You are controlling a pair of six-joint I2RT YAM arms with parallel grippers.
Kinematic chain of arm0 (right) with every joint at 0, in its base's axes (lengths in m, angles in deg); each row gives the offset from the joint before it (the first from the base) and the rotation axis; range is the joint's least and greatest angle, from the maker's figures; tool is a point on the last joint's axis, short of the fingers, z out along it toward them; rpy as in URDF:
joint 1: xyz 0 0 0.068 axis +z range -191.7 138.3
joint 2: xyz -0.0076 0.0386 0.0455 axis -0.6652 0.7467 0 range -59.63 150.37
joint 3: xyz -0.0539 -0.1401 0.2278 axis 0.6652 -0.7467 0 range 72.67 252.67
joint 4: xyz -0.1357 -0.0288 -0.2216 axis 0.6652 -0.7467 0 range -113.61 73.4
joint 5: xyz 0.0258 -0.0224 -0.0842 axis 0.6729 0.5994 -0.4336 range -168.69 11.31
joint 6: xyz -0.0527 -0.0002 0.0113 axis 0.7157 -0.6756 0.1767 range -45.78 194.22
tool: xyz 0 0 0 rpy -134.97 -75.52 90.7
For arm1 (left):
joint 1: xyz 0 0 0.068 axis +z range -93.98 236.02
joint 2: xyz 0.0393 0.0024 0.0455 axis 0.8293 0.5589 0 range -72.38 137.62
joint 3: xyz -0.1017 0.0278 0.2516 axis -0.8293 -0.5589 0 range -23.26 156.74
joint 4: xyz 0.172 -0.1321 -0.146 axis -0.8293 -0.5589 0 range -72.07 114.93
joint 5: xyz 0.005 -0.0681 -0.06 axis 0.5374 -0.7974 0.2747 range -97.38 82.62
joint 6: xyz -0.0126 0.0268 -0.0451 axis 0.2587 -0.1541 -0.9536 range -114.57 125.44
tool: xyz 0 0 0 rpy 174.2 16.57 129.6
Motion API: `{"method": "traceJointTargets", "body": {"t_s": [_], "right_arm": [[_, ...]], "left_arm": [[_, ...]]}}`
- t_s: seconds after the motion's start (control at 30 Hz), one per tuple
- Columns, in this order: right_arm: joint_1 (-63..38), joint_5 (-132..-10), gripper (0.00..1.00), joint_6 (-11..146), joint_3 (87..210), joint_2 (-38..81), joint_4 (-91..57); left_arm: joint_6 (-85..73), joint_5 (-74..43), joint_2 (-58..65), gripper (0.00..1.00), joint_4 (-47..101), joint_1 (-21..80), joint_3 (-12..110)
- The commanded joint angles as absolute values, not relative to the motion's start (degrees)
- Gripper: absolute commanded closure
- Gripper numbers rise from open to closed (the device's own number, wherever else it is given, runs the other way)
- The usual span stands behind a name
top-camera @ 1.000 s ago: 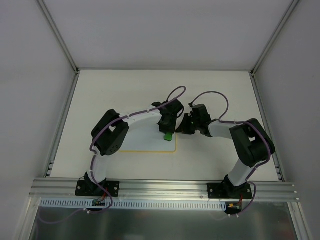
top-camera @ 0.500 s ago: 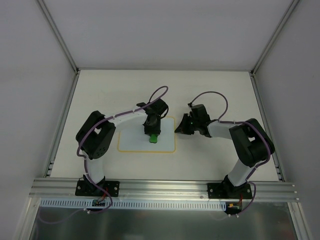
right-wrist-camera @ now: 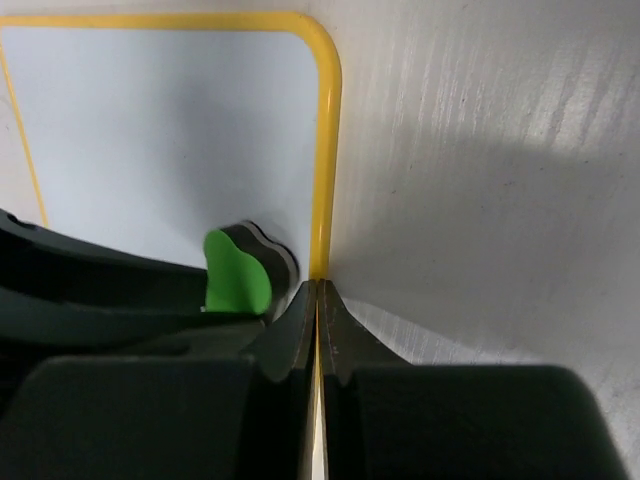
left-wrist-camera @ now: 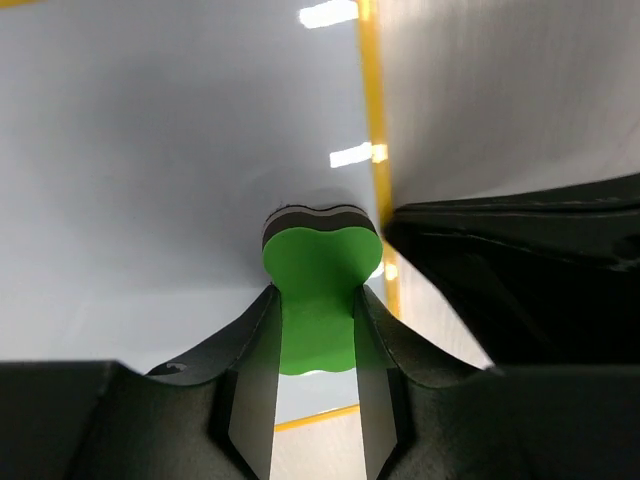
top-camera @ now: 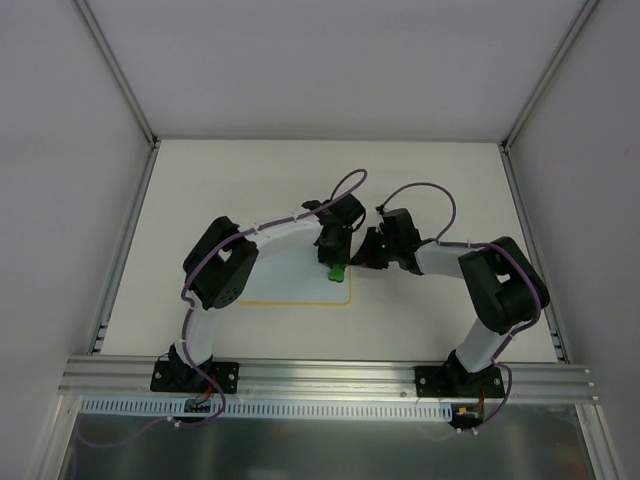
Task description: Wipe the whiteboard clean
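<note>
- Table (top-camera: pixel 440 190): pale top inside a metal frame. The whiteboard (top-camera: pixel 298 284) lies flat on it at mid-table. From overhead the left forearm covers much of the whiteboard.
- Green eraser (left-wrist-camera: pixel 318 290): stands on the whiteboard just inside its right yellow border, dark end against the surface.
- Left gripper (top-camera: pixel 336 262): jaws narrow, clamped on the eraser. The arm reaches across the whiteboard from its left side, elbow raised.
- Right gripper (right-wrist-camera: pixel 317 288): fingers pressed fully together and holding nothing, tips at the whiteboard's right border. The arm bends in from the whiteboard's right.
</note>
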State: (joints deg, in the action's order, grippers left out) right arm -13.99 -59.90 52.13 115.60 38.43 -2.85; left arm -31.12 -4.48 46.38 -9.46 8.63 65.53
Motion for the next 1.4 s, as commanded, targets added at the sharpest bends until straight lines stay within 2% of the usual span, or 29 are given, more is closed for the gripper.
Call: {"method": "traceJointTargets", "body": {"t_s": [0.0, 0.17, 0.37, 0.43, 0.57, 0.6, 0.63, 0.67, 0.83, 1.07, 1.1, 1.2, 1.23, 1.3, 1.37], "right_arm": [[-13.66, -66.03, 0.99, 54.18, 113.36, 40.83, -10.19], [-13.66, -66.38, 0.98, 54.36, 113.36, 40.83, -10.19], [-13.66, -66.38, 0.95, 55.23, 113.88, 39.69, -10.98], [-13.57, -66.3, 0.89, 56.02, 114.06, 38.72, -11.68], [-13.57, -67.7, 0.61, 58.21, 114.15, 32.42, -14.14], [-13.66, -68.31, 0.44, 58.92, 114.41, 31.0, -15.97], [-13.66, -69.88, 0.36, 59.54, 114.67, 29.33, -16.69], [-13.66, -70.94, 0.22, 61.11, 114.94, 27.75, -18.78], [-13.66, -77.71, 0.01, 65.43, 117.4, 16.69, -27.23], [-14.36, -80.88, 0.01, 67.1, 117.23, 4.8, -31.72], [-14.36, -81.41, 0.01, 67.19, 117.23, 3.57, -33.03], [-14.54, -83.6, 0.01, 68.42, 117.05, -1.26, -35.49], [-14.54, -84.92, 0.01, 68.59, 117.14, -2.32, -36.11], [-14.89, -86.07, 0.01, 69.29, 117.4, -5.73, -37.86], [-15.06, -87.39, 0.01, 69.47, 117.58, -7.86, -38.66]], "left_arm": [[-30.43, -1.76, 44.26, 1.0, -11.54, 15.04, 59.63], [-27.97, 0.44, 37.14, 1.0, -11.8, 23.23, 53.22], [-25.07, 0.88, 31.25, 1.0, -11.98, 32.01, 51.18], [-23.75, 0.8, 29.06, 1.0, -12.07, 34.3, 51.53], [-21.47, 1.41, 27.02, 1.0, -12.07, 40.98, 53.02], [-21.2, 1.06, 27.11, 1.0, -12.07, 43.86, 53.29], [-20.94, 0.71, 27.37, 1.0, -12.15, 45.37, 53.64], [-20.58, 0.45, 27.63, 1.0, -12.07, 46.95, 54.17], [-19.26, -0.78, 33.15, 1.0, -12.07, 54.78, 57.33], [-17.85, -2.45, 41.26, 1.0, -12.07, 58.3, 63.66], [-17.86, -2.37, 41.78, 0.97, -12.07, 58.4, 64.01], [-17.77, -2.28, 43.63, 0.86, -12.15, 58.57, 65.16], [-17.77, -2.37, 43.89, 0.77, -12.16, 58.57, 65.33], [-18.03, -2.37, 43.99, 0.67, -12.07, 58.57, 65.16], [-18.38, -2.63, 42.85, 0.52, -12.24, 58.57, 64.63]]}}
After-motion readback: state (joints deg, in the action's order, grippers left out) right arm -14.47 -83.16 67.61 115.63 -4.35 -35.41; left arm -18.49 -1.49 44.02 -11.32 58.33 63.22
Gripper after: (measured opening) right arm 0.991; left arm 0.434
